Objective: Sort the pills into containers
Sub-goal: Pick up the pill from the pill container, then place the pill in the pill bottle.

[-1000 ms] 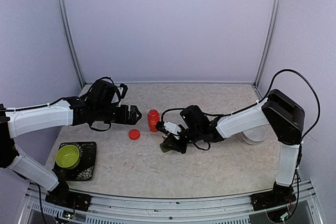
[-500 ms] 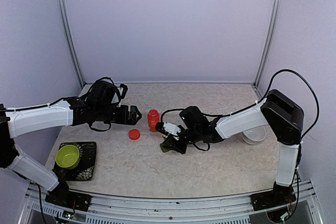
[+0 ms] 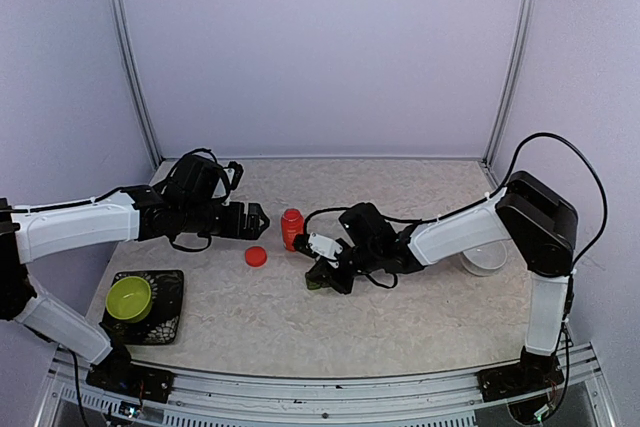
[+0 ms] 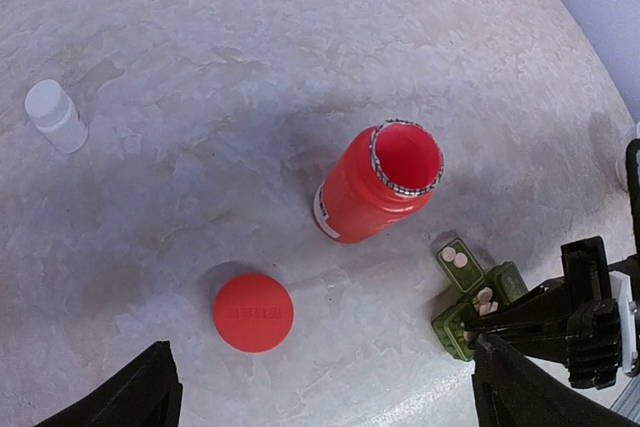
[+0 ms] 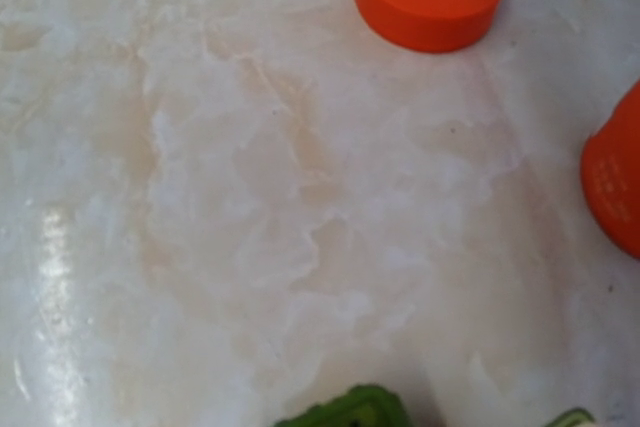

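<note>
Pills lie in the containers at mid-table, just in front and right of the red bottle.

Table: flat slab, mottled beige with stone-like veining, mostly matte; faint sheen in the right wrist view.

Left arm and right arm: smooth white shells, black joints, loose black cables.

Black mat: square, at the near left corner; on it a lime-green bowl, round and glossy. White bowl: round, far right, partly behind the right arm.

Left gripper: held just left of the bottle, jaws spread wide, nothing between them; its black fingers fill the lower corners of its wrist view.

Right gripper: down on the containers; its black fingers taper to a closed point over the near cells; cannot tell whether a pill is pinched there.

Red bottle: upright plastic cylinder, open, with a pale ragged ring at the mouth. Red cap: flat disc with embossed lettering, lying on the table apart from the bottle. Small white bottle: capped, upright, well off to the far left.

Containers: three dark green square cells in a short bent row; the far cell holds two round whitish pills; a small cluster lies by the fingertips.
</note>
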Motion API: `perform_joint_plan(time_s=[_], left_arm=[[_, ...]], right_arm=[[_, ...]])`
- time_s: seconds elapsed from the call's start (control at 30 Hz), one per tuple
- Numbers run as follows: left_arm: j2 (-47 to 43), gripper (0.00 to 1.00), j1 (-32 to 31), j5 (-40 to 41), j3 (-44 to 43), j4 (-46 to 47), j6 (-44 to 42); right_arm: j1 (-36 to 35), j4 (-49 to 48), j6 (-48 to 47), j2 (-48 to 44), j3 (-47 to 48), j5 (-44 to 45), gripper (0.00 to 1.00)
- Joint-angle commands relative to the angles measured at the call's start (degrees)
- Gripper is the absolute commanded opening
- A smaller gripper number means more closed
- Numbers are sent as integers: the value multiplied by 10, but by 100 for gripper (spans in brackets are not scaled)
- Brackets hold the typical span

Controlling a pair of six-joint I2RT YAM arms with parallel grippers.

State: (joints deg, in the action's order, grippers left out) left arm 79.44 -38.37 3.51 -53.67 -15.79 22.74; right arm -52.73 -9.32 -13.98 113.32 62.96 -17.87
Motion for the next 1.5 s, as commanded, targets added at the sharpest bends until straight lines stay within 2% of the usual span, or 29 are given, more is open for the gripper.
perform_joint_plan(time_s=[0.0, 0.37, 0.8, 1.37, 1.47], left_arm=[[-3, 99, -4, 7, 5, 14, 3], [-8, 99, -3, 10, 9, 12, 4], [-20, 99, 0, 14, 13, 4, 4], [-23, 99, 8, 7, 14, 5, 3], [-24, 99, 8, 9, 13, 4, 2]], right_arm=[[-5, 15, -1, -25, 14, 4, 3], [9, 39, -3, -57, 86, 12, 3], [48, 108, 1, 41, 276, 49, 4], [50, 110, 9, 91, 297, 25, 5], [50, 112, 10, 94, 302, 26, 8]])
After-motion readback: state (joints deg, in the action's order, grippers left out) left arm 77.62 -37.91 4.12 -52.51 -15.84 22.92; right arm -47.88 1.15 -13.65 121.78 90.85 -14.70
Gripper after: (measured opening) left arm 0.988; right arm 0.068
